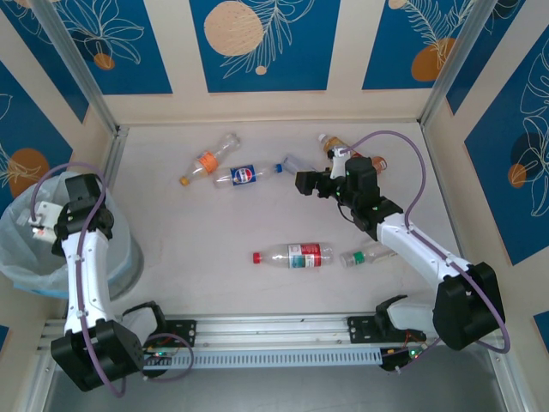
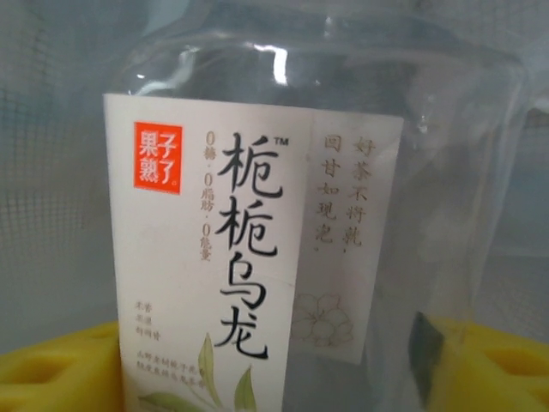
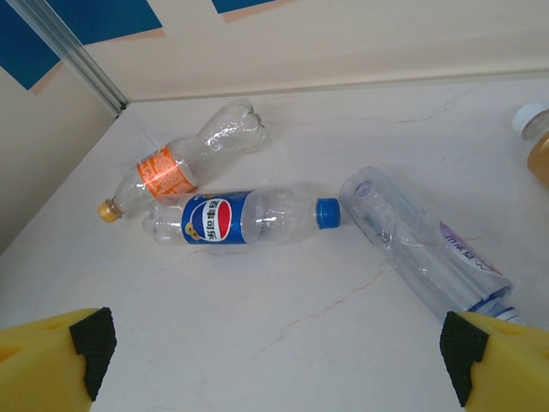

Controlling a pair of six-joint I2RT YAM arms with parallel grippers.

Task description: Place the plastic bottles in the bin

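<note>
Pale table (image 1: 214, 283); left arm bends over bin (image 1: 17, 257), white-label bottle (image 2: 257, 215) between left claw (image 2: 270, 365) fingers, grip unclear. Right arm reaches forward, right claw (image 3: 274, 343) spread wide, empty, clear bottle (image 3: 412, 240) just beside it.

Pale marble tabletop (image 1: 214, 232); blue leaf-patterned wall panels (image 1: 296, 64).

Seven plastic bottles (image 1: 296, 255) in all, one bin (image 1: 126, 262), two arms (image 1: 412, 245).

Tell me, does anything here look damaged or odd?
Yes. The orange-label bottle looks crumpled near its base, and the clear bottle beside the blue-capped bottle looks squashed flat.
</note>
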